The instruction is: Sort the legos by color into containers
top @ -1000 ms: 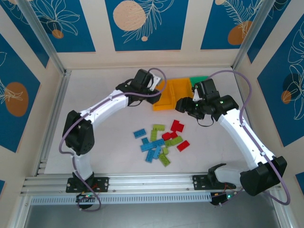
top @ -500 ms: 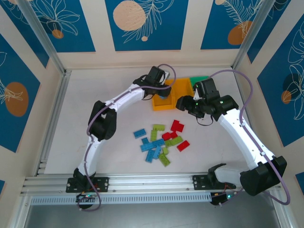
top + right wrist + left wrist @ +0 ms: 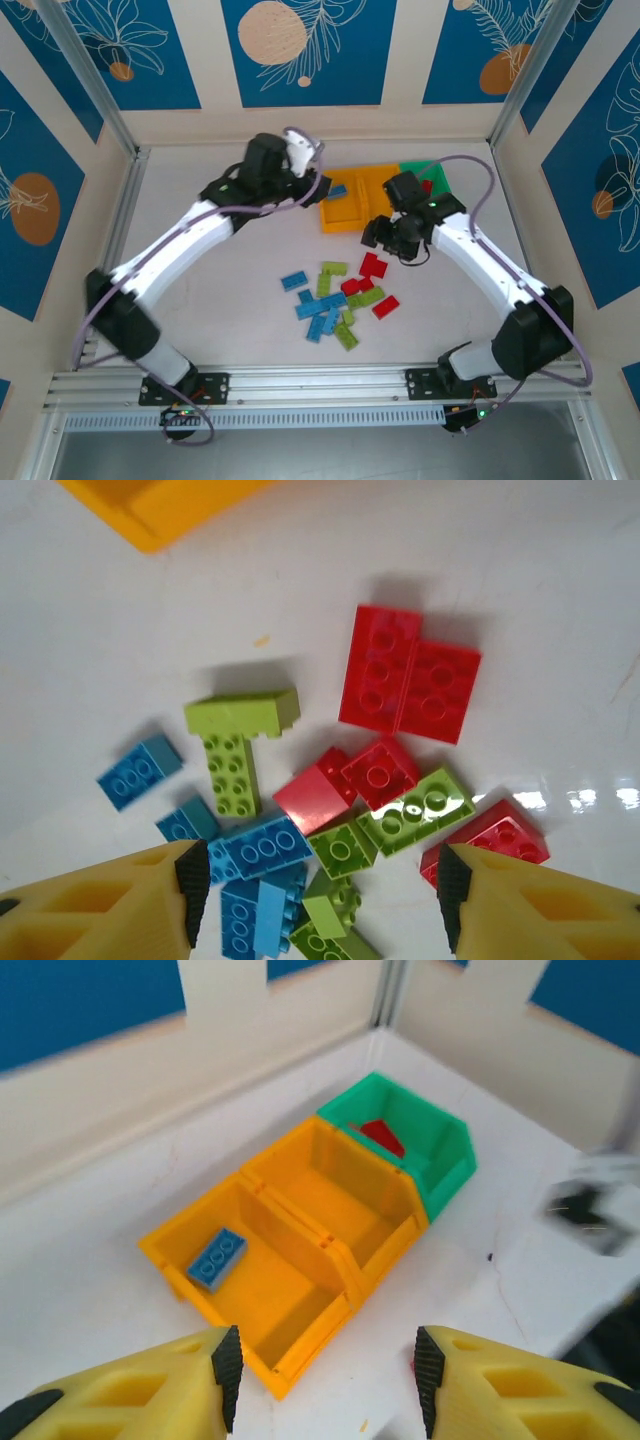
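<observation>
Top external: the right arm (image 3: 480, 260) hides part of the green plastic bin (image 3: 412, 167); the jaws are unclear here. Left wrist: I see the left gripper (image 3: 325, 1385) parted and empty, and a blue studded brick (image 3: 216, 1258) in the end orange-yellow bin (image 3: 270, 1305). Right wrist: the right gripper (image 3: 320, 890) is parted and empty above the loose plastic bricks (image 3: 380, 775), the nearest of them cut off.

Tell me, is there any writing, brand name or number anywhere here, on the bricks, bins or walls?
None can be read.
The legos show bare studs; any mark on them is too small to tell.
The containers carry no label.
The wall panels bear only leaf and circle drawings.
</observation>
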